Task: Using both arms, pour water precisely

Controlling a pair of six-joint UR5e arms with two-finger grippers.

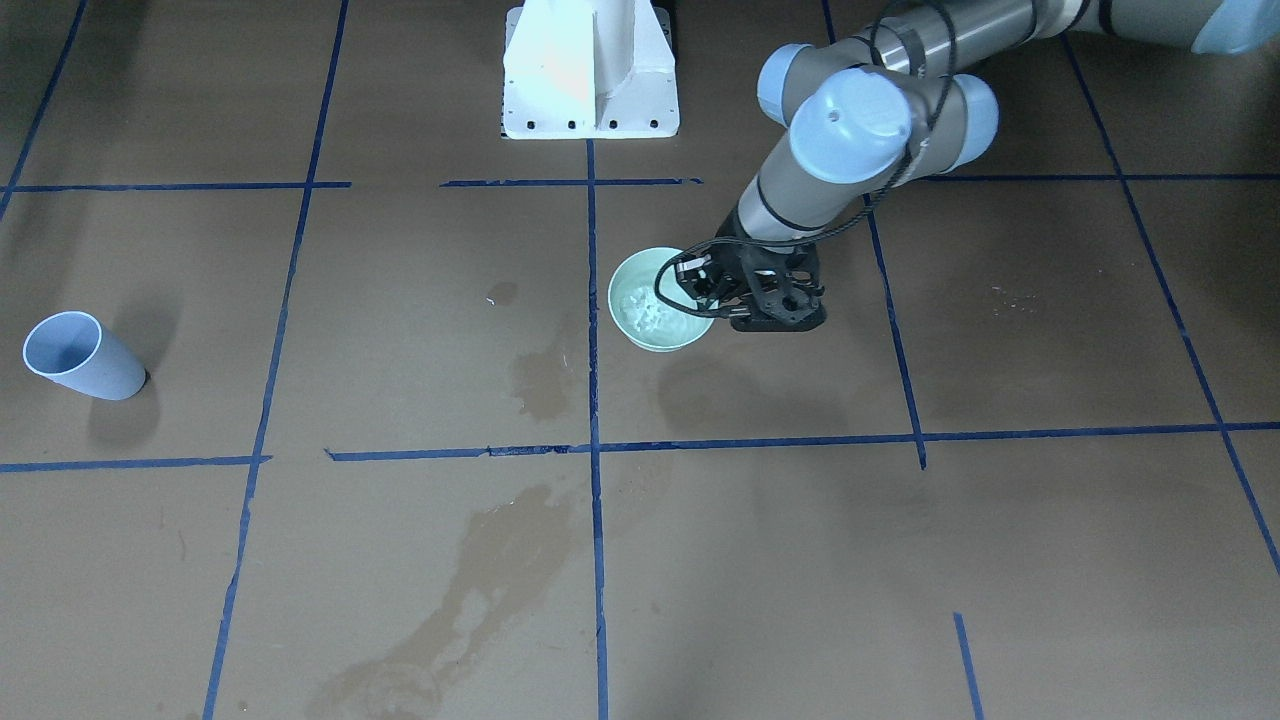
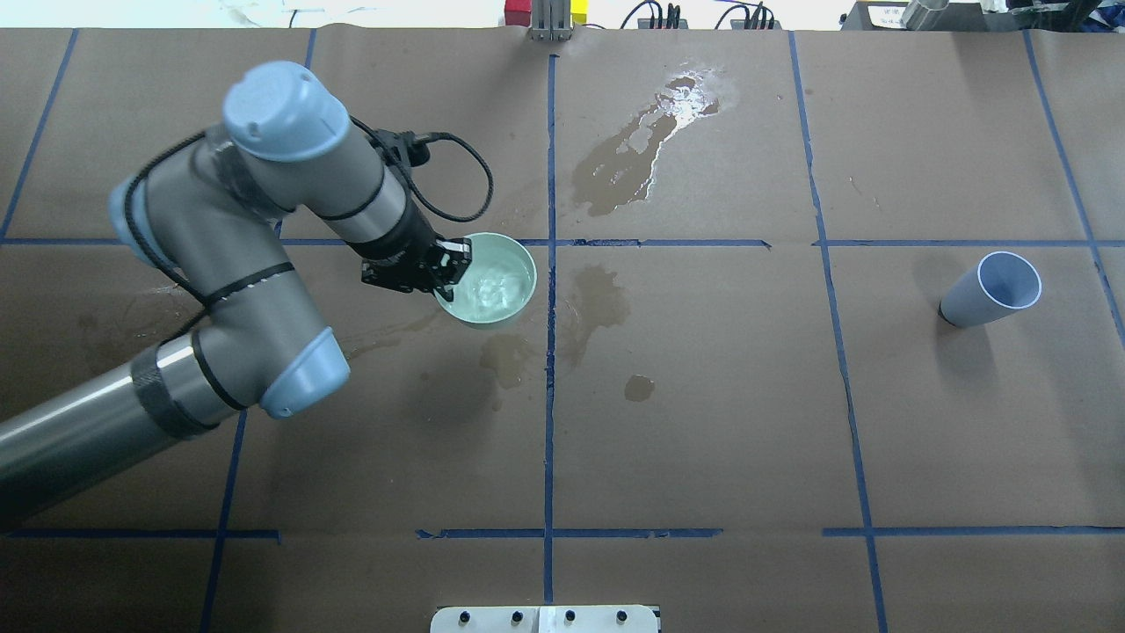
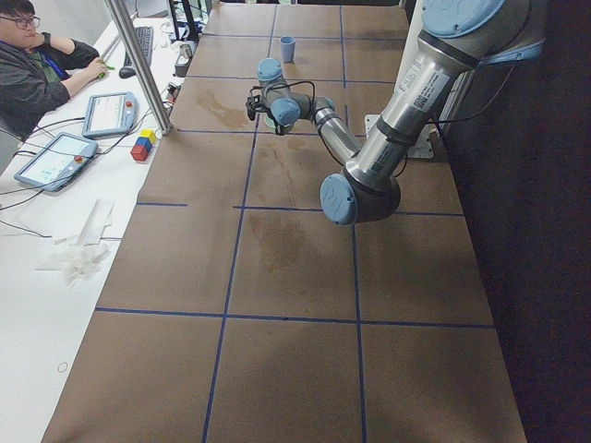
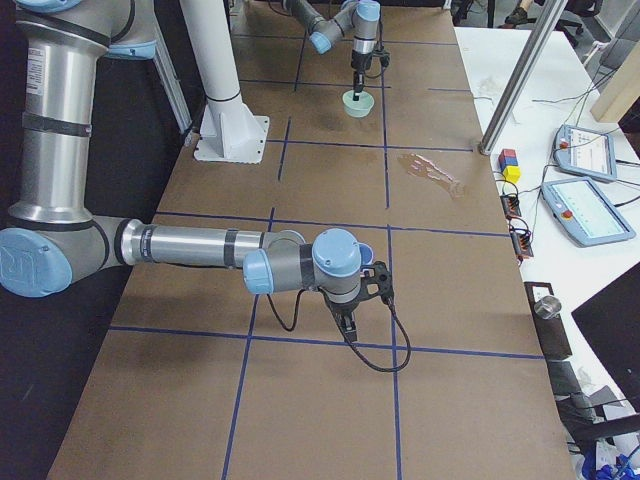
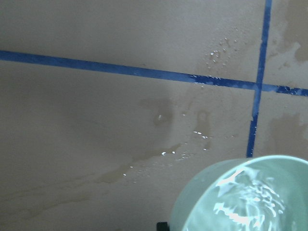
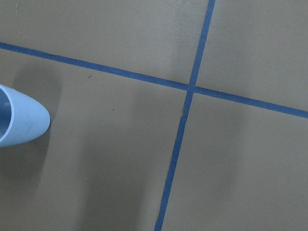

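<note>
A pale green bowl (image 2: 518,264) holds clear, rippled water (image 2: 490,286) near the table's middle. My left gripper (image 2: 450,266) is shut on the bowl's rim, on the side towards my left arm (image 2: 264,220). The front-facing view shows the bowl (image 1: 628,290) under the left gripper (image 1: 703,290), with a shadow offset on the paper. The left wrist view shows the bowl (image 5: 202,202) and water (image 5: 250,202) at lower right. A light blue cup (image 2: 989,301) stands far right, and its edge shows in the right wrist view (image 6: 19,120). My right gripper (image 4: 347,322) points down over bare paper; I cannot tell if it is open.
Brown wet stains (image 2: 598,303) and a glinting puddle (image 2: 685,97) mark the paper. The white pedestal (image 1: 590,70) stands at the robot's side. An operator (image 3: 37,65), tablets, coloured blocks (image 3: 143,145) and a metal post (image 3: 138,65) line the far edge.
</note>
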